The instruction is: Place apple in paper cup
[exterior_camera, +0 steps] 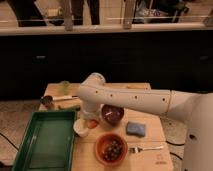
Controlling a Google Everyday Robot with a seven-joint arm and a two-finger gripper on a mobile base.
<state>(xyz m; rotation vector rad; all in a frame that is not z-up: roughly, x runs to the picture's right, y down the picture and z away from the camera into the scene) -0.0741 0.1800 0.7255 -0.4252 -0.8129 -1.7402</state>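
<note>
End effector (90,118) low on the tabletop (156,137) right at the apple (93,123), open or closed impossible to tell, white paper cup (80,128) just beyond toward the green tray (45,142), likely this close for a short transfer.

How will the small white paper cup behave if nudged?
The small white paper cup, upright beside the green tray, looks light and would probably slide or tip if nudged. The round red-orange apple beside it seems about as wide as its rim, so it may jam. The end effector is low over the apple.
</note>
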